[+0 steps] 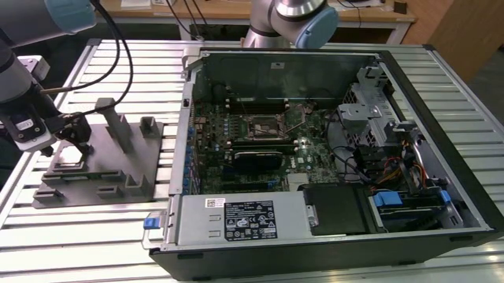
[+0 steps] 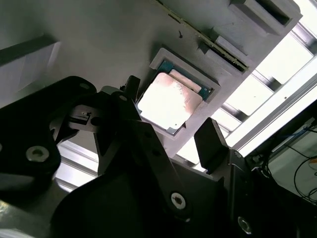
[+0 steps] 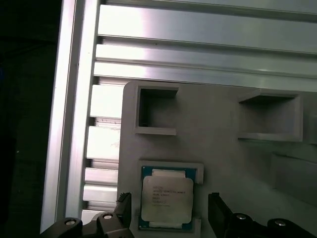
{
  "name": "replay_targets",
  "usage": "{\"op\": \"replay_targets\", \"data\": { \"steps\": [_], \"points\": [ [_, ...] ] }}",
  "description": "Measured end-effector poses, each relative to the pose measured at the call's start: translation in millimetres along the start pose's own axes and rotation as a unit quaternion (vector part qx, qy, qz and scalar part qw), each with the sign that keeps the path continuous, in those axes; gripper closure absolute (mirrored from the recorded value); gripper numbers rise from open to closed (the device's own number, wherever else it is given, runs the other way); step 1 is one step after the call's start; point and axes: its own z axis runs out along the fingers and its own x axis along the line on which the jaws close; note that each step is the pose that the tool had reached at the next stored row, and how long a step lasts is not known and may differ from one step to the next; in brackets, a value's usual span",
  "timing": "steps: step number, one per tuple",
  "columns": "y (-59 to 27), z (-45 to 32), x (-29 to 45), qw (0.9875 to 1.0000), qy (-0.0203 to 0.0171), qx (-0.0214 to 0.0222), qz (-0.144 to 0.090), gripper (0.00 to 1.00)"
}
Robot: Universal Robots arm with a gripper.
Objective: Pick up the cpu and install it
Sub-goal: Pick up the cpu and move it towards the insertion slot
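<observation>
The cpu (image 3: 167, 201), a small flat square chip with a silvery top, lies in a shallow square seat of the grey tray (image 3: 223, 148). In the second wrist view the cpu (image 2: 168, 101) rests flat in that same seat. My gripper (image 3: 171, 208) is open, with one dark finger (image 2: 130, 91) on each side of the chip and a gap between them and it. In the exterior view the gripper (image 1: 65, 141) hangs over the tray (image 1: 102, 177) at the view's left, just above the pale cpu (image 1: 71, 154). The dark socket (image 1: 264, 127) sits on the motherboard with its lever raised.
An open computer case (image 1: 441, 135) lies on the slatted aluminium table (image 1: 94, 236), to the exterior view's right of the tray. Upright posts (image 1: 114, 121) stand on the tray close to the gripper. A second robot arm (image 1: 299, 17) stands behind the case.
</observation>
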Motion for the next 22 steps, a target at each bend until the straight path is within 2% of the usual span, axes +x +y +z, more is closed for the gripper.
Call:
{"op": "replay_targets", "data": {
  "steps": [22],
  "points": [
    [1.7, 12.7, 1.9, 0.9999, -0.0006, 0.0002, 0.016, 0.29]
  ]
}}
